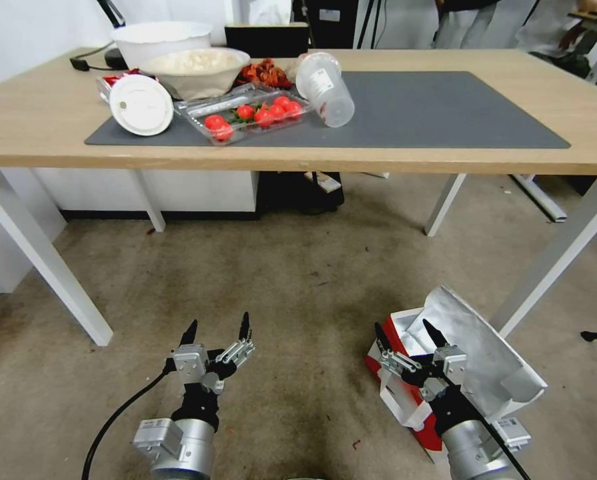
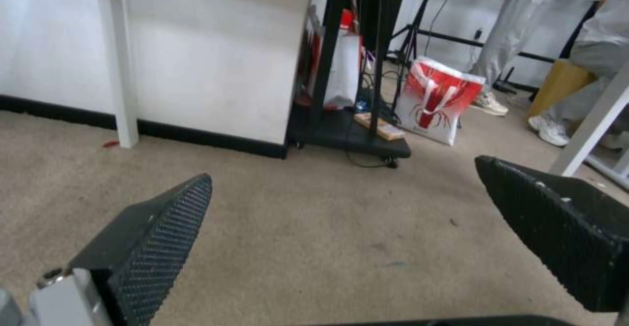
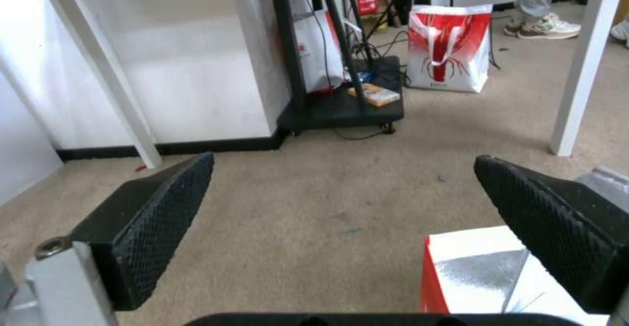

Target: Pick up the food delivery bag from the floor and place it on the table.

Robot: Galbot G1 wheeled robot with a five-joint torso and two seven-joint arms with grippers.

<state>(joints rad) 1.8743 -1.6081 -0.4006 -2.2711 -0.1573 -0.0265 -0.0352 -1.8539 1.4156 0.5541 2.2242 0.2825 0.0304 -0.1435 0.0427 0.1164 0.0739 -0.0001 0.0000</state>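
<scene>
The food delivery bag [image 1: 475, 343] stands on the floor [image 1: 298, 280] beside the table's front right leg, red and white, its mouth open and a silver foil flap raised. My right gripper [image 1: 403, 327] hovers open over the bag's near left corner, holding nothing. In the right wrist view the bag [image 3: 478, 272] lies under one finger of the right gripper [image 3: 344, 161]. My left gripper [image 1: 219, 321] is open over bare carpet, well to the left of the bag. The table [image 1: 45, 127] has a light wood top, with a dark grey mat [image 1: 431, 107].
Bowls [image 1: 195, 70], a tray of tomatoes [image 1: 245, 117] and a tipped plastic cup [image 1: 326, 90] crowd the mat's left half. White table legs [image 1: 45, 260] flank the carpet. Beyond the table stand a black wheeled stand [image 3: 341, 109] and another red-and-white bag [image 3: 449, 48].
</scene>
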